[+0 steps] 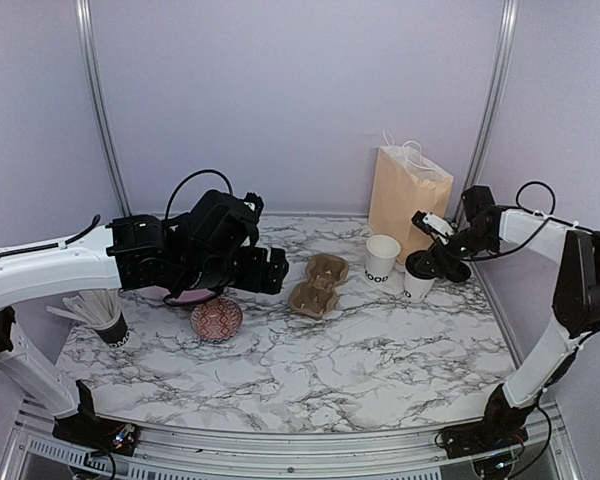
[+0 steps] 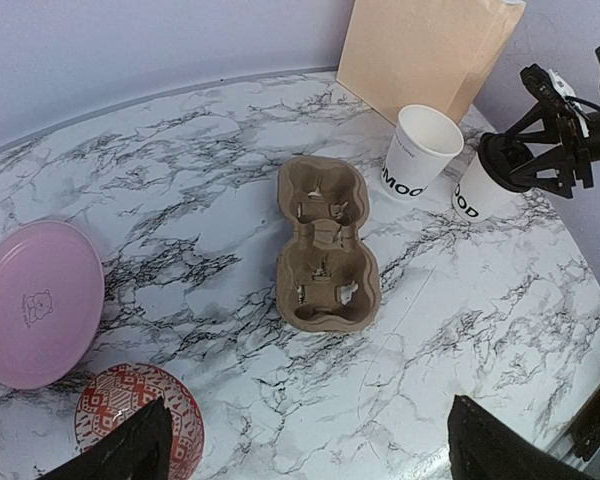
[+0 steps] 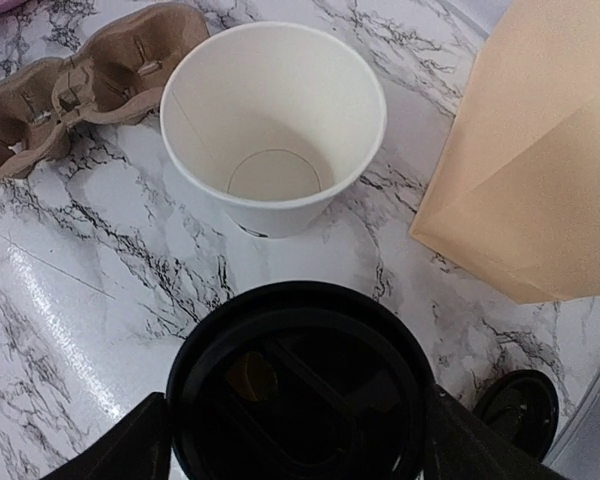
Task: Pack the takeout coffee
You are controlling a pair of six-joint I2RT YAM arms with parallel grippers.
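Two takeout coffee cups stand at the back right by the bag. One white cup [image 1: 382, 258] [image 3: 273, 125] is uncovered and empty. The other cup [image 1: 417, 287] [image 2: 477, 192] carries a black lid [image 3: 300, 385]. My right gripper [image 1: 435, 262] [image 3: 300, 445] straddles that lid, with a finger close against the rim on each side. I cannot see whether they press it. My left gripper [image 1: 278, 270] [image 2: 310, 450] hovers open left of the brown cup tray [image 1: 318, 284] [image 2: 327, 243], holding nothing.
A tan paper bag [image 1: 408, 190] stands behind the cups. A second black lid [image 3: 520, 410] lies on the table near the lidded cup. A pink plate [image 2: 35, 300], a red patterned bowl [image 1: 217, 319] and a dark cup of straws [image 1: 105, 318] sit left.
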